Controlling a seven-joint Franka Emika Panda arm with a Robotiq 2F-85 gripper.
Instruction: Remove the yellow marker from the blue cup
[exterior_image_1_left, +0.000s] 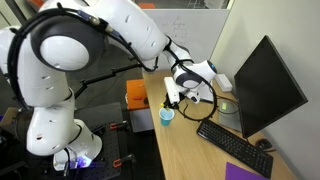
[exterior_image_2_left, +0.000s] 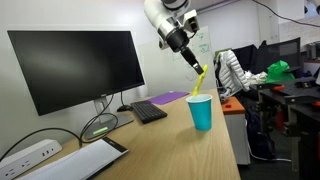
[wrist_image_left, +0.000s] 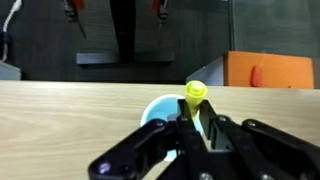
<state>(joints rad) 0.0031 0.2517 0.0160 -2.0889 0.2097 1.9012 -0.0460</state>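
Black fingers (wrist_image_left: 160, 140) on slim yellow marker (wrist_image_left: 194, 95) above round blue cup (wrist_image_left: 158, 108)

White robot arm (exterior_image_1_left: 120, 35) over wooden desk (exterior_image_1_left: 185, 150), fingers (exterior_image_1_left: 171, 99) just above blue cup (exterior_image_1_left: 167, 115), keyboard (exterior_image_1_left: 232, 135), monitor (exterior_image_1_left: 265, 85)

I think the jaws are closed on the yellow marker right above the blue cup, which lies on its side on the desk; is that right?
Not quite: the blue cup stands upright on the desk, as an exterior view shows. The rest holds: the gripper has its jaws closed on the yellow marker right above it.
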